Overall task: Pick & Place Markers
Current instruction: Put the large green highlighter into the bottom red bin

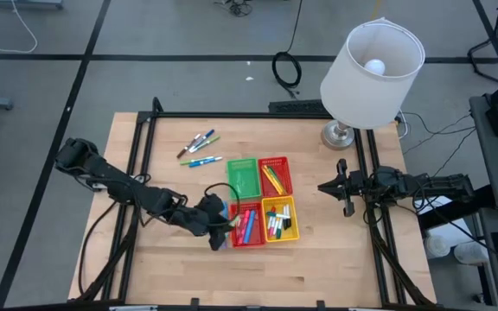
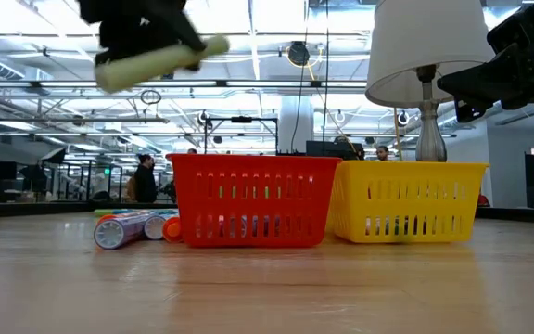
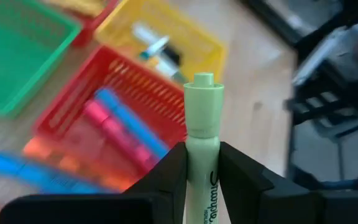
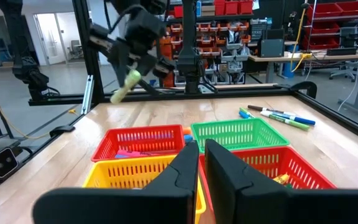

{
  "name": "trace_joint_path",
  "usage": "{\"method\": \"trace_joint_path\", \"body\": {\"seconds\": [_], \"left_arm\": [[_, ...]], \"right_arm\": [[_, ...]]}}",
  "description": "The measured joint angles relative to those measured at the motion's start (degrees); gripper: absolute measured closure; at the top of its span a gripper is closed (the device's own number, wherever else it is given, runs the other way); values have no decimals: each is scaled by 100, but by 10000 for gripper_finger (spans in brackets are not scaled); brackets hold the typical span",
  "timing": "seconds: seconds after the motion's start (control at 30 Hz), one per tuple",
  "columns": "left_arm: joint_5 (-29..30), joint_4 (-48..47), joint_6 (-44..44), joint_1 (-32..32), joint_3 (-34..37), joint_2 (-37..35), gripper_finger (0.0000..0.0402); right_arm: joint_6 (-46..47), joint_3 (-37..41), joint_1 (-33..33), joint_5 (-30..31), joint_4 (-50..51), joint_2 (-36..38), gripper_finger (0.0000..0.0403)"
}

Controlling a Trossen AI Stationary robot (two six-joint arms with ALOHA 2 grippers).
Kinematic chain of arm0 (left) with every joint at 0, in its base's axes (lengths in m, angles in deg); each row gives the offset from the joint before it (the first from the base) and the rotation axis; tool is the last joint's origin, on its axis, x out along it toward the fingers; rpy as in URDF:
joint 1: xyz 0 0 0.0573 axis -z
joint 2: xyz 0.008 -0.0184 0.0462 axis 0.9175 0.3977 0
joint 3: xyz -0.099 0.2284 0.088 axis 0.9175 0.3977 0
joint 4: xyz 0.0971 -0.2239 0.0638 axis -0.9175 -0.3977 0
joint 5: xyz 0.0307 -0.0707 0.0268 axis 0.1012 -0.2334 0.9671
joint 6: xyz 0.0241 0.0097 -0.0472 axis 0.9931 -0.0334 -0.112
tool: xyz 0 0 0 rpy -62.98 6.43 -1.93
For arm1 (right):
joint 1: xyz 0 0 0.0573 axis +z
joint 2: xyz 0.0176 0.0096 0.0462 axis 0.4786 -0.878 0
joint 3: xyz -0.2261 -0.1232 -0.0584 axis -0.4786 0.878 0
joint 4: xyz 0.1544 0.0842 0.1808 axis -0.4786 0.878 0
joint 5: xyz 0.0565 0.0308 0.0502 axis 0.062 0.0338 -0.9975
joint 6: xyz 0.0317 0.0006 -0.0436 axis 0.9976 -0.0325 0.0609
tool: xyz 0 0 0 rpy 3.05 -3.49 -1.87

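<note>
**Pale green marker pinched above the red basket**

I see my left gripper (image 3: 201, 177) pinching a pale green capped marker (image 3: 202, 130) between its fingers, cap jutting past the tips. In the high view it sits left of centre, raised beside the small red plastic basket (image 1: 236, 238) of pink and blue markers (image 1: 247, 226). My right gripper (image 1: 344, 199), pressed together, waits at right.

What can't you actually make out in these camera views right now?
- Green marker: lower end hidden between the left gripper fingers, left wrist view.
- Red basket contents: blurred, left wrist view.
- Yellow basket contents: screened by its wall, low view.
- Lamp: top cut off, low view.
</note>
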Motion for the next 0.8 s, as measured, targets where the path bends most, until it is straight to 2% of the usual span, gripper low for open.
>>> {"method": "trace_joint_path", "body": {"seconds": [0.1,0.27,0.43,0.63,0.8], "left_arm": [[-45,308,254,-42,-91,9,315],[-163,344,783,-132,-496,76,315],[-248,217,915,-213,-879,154,315],[-288,-665,869,-358,-1519,519,314],[-613,-1755,487,-680,-2485,1164,314]], "right_arm": [[-2,-2,1,-2,0,0,385],[-2,-2,0,-2,0,2,385],[0,-1,1,-2,-1,0,385],[-2,-2,0,0,-2,0,385],[0,0,0,-1,-1,0,385]]}}
